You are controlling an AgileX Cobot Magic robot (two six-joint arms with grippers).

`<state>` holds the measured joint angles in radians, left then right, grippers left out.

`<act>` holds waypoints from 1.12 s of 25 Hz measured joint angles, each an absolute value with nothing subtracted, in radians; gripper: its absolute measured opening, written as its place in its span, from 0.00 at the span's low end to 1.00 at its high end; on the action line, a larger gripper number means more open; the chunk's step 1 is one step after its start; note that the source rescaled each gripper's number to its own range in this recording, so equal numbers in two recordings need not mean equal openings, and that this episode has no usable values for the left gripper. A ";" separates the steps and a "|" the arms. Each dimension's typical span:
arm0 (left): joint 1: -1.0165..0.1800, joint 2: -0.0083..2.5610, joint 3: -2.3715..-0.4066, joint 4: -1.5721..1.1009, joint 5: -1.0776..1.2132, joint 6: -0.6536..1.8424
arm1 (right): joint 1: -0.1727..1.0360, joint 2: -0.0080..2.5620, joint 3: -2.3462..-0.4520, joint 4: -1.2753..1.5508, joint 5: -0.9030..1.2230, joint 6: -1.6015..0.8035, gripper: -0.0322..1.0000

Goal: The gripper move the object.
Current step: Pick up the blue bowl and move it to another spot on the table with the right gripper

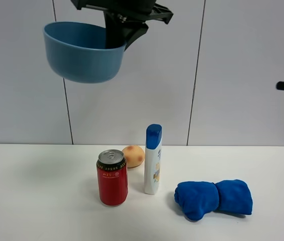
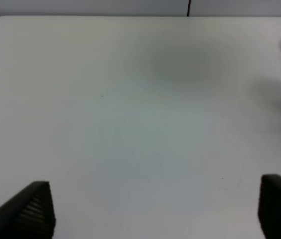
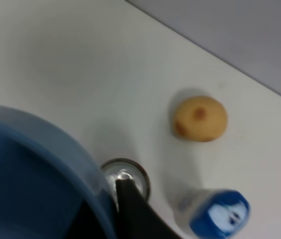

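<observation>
Blue bowl [image 1: 84, 52] pinched in your right hand [image 1: 116, 37]: lower it level toward the tabletop's [image 1: 36, 196] left edge, clear of the can [image 1: 112, 177].

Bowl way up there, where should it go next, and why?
Probably down and a bit left, onto the table. The right gripper holds the bowl high, and the can stands close below its rim, so going left should avoid it.

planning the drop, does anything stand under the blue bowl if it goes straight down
Likely yes: the red can stands about under the rim of the blue bowl held by the right gripper; the table left of it is bare.
</observation>
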<state>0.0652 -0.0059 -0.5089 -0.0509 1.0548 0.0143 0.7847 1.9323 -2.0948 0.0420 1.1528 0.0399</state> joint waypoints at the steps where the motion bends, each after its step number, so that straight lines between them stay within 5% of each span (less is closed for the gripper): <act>1: 0.065 -0.006 -0.509 -0.051 1.055 0.014 | 0.797 1.954 -2.117 0.042 1.154 0.040 0.03; 11: 0.065 -0.006 -0.509 -0.051 1.055 0.014 | 0.873 2.199 -2.322 0.043 1.217 0.000 0.03; 28: 0.065 -0.006 -0.509 -0.051 1.055 0.014 | 0.880 2.350 -2.333 0.042 1.065 -0.378 0.03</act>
